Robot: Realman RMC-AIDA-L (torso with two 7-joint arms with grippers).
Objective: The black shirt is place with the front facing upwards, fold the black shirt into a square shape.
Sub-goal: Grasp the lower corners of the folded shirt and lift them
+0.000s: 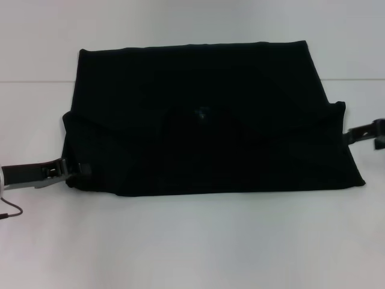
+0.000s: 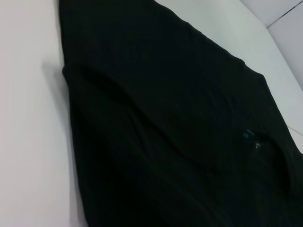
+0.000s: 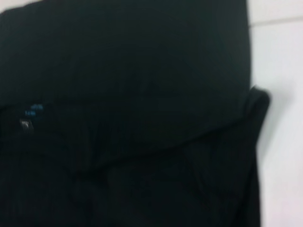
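From my head camera, the large plain black cloth shirt [image 1: 210,120] lies spread on the white table [image 1: 192,241], its upper part folded down over itself. My left gripper [image 1: 77,170] sits at the shirt's near-left corner, touching the cloth; I cannot tell how its fingers stand. My right gripper [image 1: 368,133] is just beside the right edge, likewise unclear.

My left wrist camera shows the shirt [image 2: 170,127] with its small blue neck tag [image 2: 247,135].

My right wrist camera shows the shirt's [image 3: 128,113] fold and tag [image 3: 32,110].

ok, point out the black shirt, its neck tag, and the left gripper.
black shirt [image 1: 240,84]: head view, far flat panel.
neck tag [image 2: 247,135]: left wrist view, blue label.
left gripper [image 1: 77,171]: head view, fingertips at shirt's edge.
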